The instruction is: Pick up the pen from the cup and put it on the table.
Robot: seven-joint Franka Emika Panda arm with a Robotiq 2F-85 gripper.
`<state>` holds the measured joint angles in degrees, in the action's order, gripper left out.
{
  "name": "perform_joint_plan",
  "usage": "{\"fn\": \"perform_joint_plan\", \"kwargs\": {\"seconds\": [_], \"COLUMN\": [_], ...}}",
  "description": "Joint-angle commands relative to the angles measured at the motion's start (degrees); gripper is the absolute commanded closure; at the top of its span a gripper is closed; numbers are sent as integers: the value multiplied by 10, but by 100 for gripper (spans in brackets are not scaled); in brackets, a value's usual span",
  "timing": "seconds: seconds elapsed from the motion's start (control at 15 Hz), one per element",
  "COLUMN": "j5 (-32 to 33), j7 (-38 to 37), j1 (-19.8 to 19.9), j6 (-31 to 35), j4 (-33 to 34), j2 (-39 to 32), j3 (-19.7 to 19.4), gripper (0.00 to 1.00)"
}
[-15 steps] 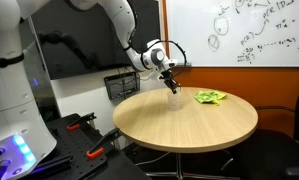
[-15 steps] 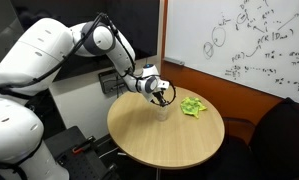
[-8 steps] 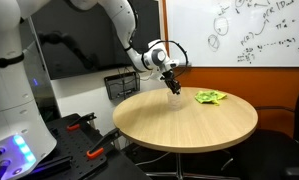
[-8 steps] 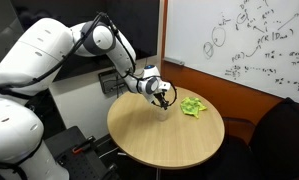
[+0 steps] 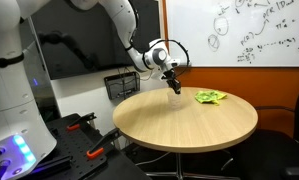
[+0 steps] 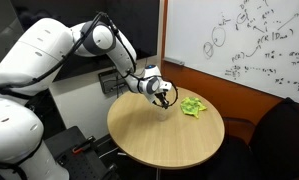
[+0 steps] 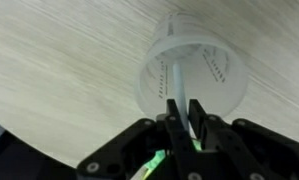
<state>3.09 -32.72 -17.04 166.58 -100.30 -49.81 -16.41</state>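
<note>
Hand [image 7: 183, 108] tight on pen [image 7: 175, 80] in cup [image 7: 225, 78]

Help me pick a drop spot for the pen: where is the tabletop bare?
The wide camera-side half of the table, from the cup and green object to the front rim, is bare. Crowded only at the far edge, where the tool, shut on the pen, hangs over the cup.

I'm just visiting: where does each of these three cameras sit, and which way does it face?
In an exterior view: near table height beside the round table, facing the whiteboard; arm and gripper show.
In an exterior view: higher, looking down on the green cloth; whole arm shows.
Wrist view: looks down into the clear cup; fingers shut on the pen.
Shared: both exterior views show table, cup and whiteboard.
</note>
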Motion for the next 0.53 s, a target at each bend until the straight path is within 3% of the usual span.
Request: {"fn": "perform_joint_plan", "kwargs": {"seconds": [0.0,0.07,0.27,0.47], "j5": [-16,-16,-16,-15], "j7": [18,19,18,17], "j1": [-3,-1,-2,-7], "j6": [7,8,10,14], "j4": [2,3,1,-10], "j2": [-3,-3,-3,6], "j3": [-5,-4,-5,-7], "gripper": [80,79,100,97]}}
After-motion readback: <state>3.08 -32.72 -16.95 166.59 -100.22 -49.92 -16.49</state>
